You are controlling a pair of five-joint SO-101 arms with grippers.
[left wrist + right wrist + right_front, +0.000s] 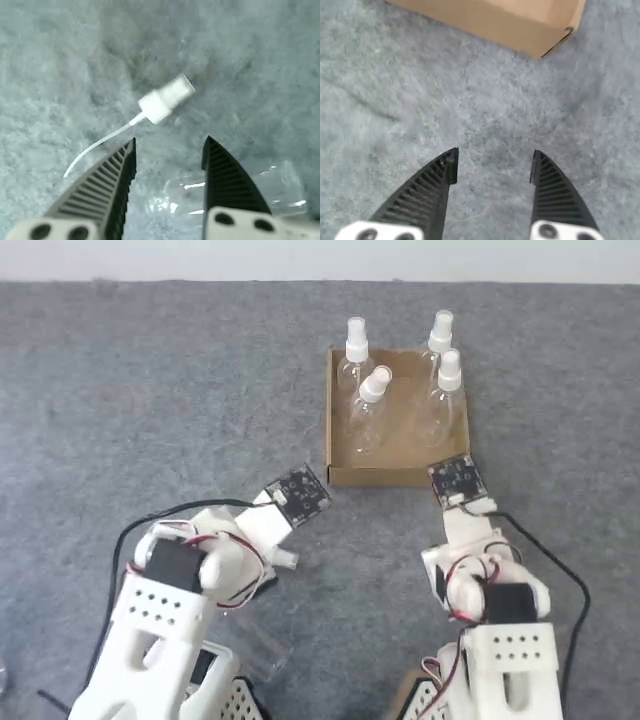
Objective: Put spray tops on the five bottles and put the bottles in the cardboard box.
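In the upper middle of the high view, the cardboard box (398, 476) stands on the grey carpet (120, 390) with four capped bottles (368, 415) upright inside it, so by my reading four of the five are done and the last one is still to do. The left wrist view shows that last job: a loose spray top (165, 100) lies on its side on the carpet, its thin tube trailing away from it, just ahead of the left claw (170, 141), whose jaws are spread wide with nothing between them. The bare bottle (282, 187) lies on its side close under that claw, near the spray top but not touching it. In the lower right of the high view sits the other arm; its right claw (495, 151) is likewise released and empty, hanging over bare carpet a little short of the box's corner. The next move likely calls for closing on the white top and steadying the bottle upright so the tube can go down its neck. No label or writing is legible on the bottles or the box.
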